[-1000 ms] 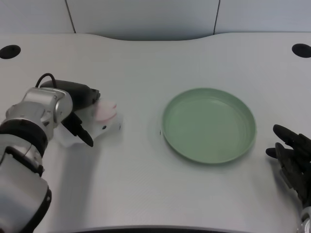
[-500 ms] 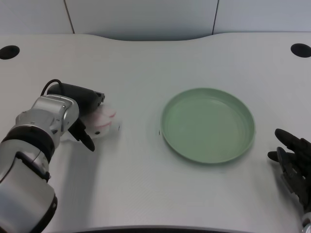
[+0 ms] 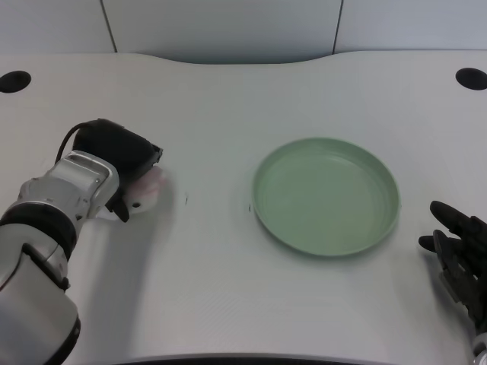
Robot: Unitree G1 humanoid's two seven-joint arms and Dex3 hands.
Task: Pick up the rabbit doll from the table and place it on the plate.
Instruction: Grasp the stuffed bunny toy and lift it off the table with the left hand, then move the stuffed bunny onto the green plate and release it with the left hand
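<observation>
White and pale pink, the rabbit doll (image 3: 144,190) lies near the left edge of the table (image 3: 228,99), mostly covered by the black left hand (image 3: 118,156), which is folded down over it from above. Only a strip of the doll shows below and to the right of the hand. The fingers seem wrapped around the doll, but whether they truly clamp it or only press on it I cannot tell, since the far side is hidden.

The step in hand looks like securing the grasp before lifting. To do it well, the fingers should close fully around the soft body, not only on an ear or edge, because plush gives and can slip. A straight lift, high enough to pass over the rim, should come before any move rightward.

The green plate (image 3: 327,242) sits right of the table's middle, well apart from the doll and holding nothing. The right hand (image 3: 456,251) rests near the right front corner.

Compared with a second ago, the left hand has come down further over the doll, so that less of the pink and white shows. The doll now sits slightly nearer the left edge. The plate has not moved.
</observation>
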